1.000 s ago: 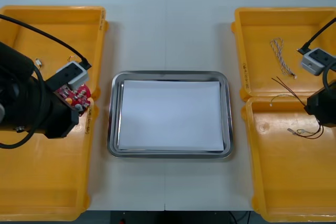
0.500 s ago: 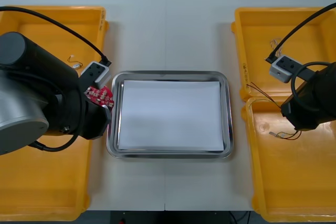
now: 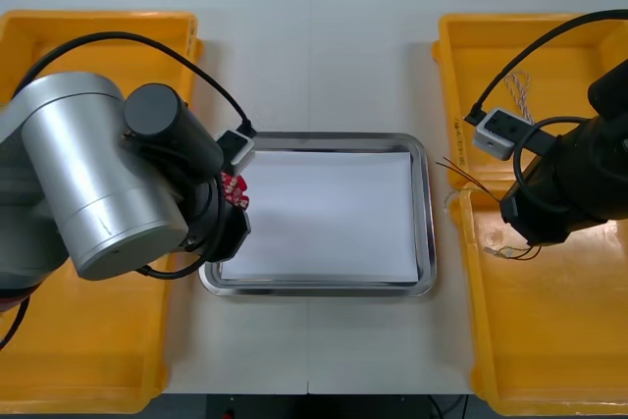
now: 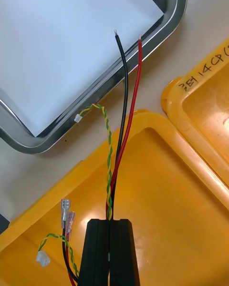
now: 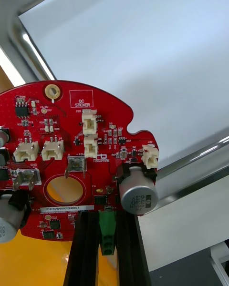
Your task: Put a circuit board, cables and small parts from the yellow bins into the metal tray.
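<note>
Left end effector [image 5: 102,219]: black fingers pinch the round red circuit board [image 5: 76,152] at its green connector.
Board position: over the left rim of the shiny, white-lined metal tray [image 3: 319,288], seemingly not touching it.
Right end effector [image 4: 109,225]: pressed nearly together on thin red, black and twisted yellow-green cables [image 4: 125,100].
Cable position: ends reach from the yellow plastic bin [image 4: 191,186] towards the tray's rim.

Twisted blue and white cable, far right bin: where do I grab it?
Probably grip the twisted blue and white cable mid-length, from straight above, fingers across its run: it lies thin and flat on the bin floor, away from the walls.
</note>
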You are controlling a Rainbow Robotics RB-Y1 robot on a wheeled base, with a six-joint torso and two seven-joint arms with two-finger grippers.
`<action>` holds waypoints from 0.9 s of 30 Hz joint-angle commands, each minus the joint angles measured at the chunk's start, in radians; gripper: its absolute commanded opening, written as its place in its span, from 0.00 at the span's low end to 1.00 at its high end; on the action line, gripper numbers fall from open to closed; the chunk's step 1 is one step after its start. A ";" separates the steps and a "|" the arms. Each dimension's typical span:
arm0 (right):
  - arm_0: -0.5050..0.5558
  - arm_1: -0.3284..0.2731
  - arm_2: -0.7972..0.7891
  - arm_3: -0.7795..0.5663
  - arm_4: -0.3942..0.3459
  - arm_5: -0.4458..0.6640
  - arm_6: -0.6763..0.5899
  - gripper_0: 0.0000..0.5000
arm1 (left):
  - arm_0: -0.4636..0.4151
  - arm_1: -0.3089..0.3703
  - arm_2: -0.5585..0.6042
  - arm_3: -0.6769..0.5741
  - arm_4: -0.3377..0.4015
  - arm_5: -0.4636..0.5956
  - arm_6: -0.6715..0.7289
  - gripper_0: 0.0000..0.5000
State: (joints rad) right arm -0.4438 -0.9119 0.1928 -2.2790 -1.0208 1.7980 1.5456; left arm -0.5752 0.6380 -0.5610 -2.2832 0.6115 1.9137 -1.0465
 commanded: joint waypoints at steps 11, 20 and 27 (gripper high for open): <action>-0.046 -0.041 0.033 -0.030 0.001 -0.009 -0.021 0.00 | -0.049 -0.066 -0.132 0.114 -0.067 -0.007 0.075 0.00; -0.046 -0.041 0.031 -0.030 0.004 0.006 -0.018 0.00 | -0.052 -0.078 -0.197 0.142 -0.081 -0.087 0.095 0.00; -0.047 -0.004 0.031 -0.031 0.022 0.060 -0.021 0.00 | -0.060 -0.096 -0.238 0.195 -0.093 -0.156 0.097 0.00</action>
State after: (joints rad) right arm -0.4559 -0.9143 0.2117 -2.2797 -1.0180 1.8339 1.5453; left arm -0.5856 0.5749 -0.7706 -2.1053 0.5304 1.7903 -1.0453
